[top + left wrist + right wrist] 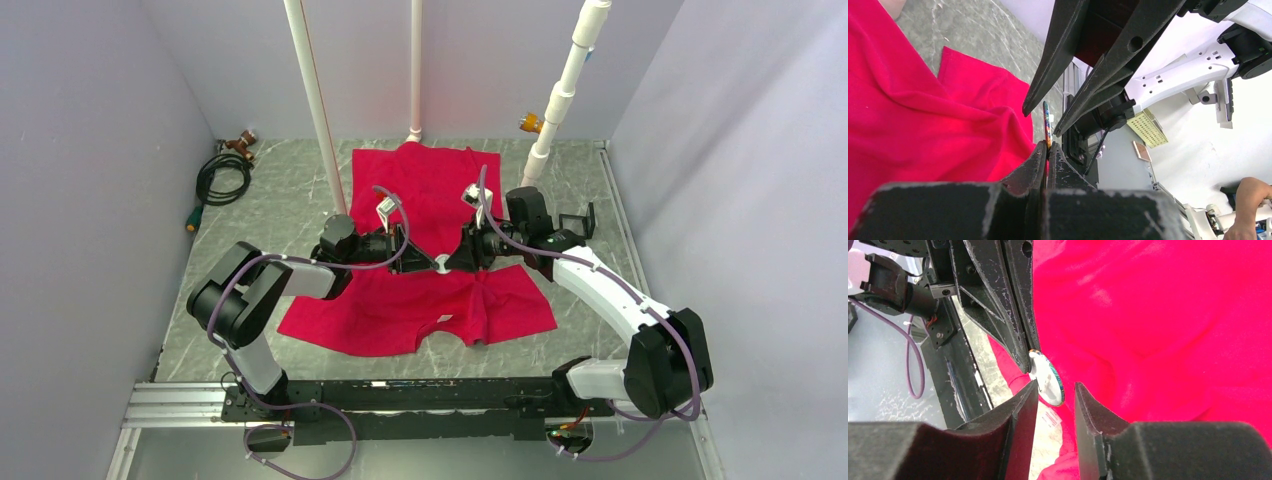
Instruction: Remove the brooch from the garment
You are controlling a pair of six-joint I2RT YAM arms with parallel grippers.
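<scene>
The garment [430, 190], a bright red T-shirt, lies spread on the grey table with its neckline toward the arms. Both grippers meet tip to tip above its lower half. My left gripper [425, 262] [1047, 150] is shut on the brooch [441, 264], seen edge-on as a thin disc [1046, 122]. In the right wrist view the brooch [1048, 384] shows a white back and a teal rim. My right gripper [456, 262] [1055, 392] is open, with the disc's lower edge just ahead of the gap. The brooch is not pinned to the cloth.
Three white pipes [318, 110] [415, 70] [560, 90] stand at the back of the table. A coiled black hose [225, 180] lies at the back left. A small black bracket [577, 222] sits right of the shirt. The shirt's white neck label [1052, 417] lies below the brooch.
</scene>
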